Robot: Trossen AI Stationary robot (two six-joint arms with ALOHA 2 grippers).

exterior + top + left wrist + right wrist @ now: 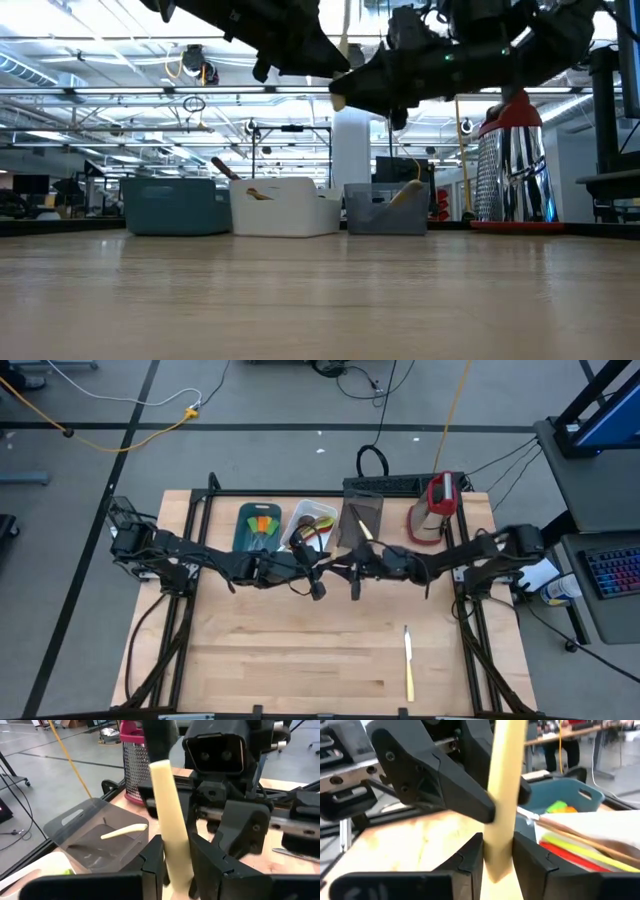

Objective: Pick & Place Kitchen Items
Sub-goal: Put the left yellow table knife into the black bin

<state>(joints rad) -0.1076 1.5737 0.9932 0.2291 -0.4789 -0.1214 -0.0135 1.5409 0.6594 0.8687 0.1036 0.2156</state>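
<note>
Above the table's middle, my left gripper (322, 572) and my right gripper (350, 572) face each other, both shut on one pale-handled utensil (167, 815) that stands upright between them. In the low view its cream handle (346, 40) shows high above the tabletop. Its working end is hidden. A pale-handled knife (408, 660) lies flat on the table near the front right. More utensils lie in the teal tray (258, 525), the white tray (310, 525) and the grey tray (362, 520) at the back. My left gripper pinches the cream handle (176, 860) between its two fingers, coming level from the table's left and lying across it. The handle stands upright, lifted clear of the table. My right gripper pinches the same handle (497, 855) between its two fingers, level from the table's right and across it, close beside the left fingers (470, 805).
A red-topped metal grater (435, 508) stands at the back right beside the grey tray. A cream-handled item (125, 831) lies in the grey tray. Bare wood stretches across the near half of the table (300, 660) around the lone knife.
</note>
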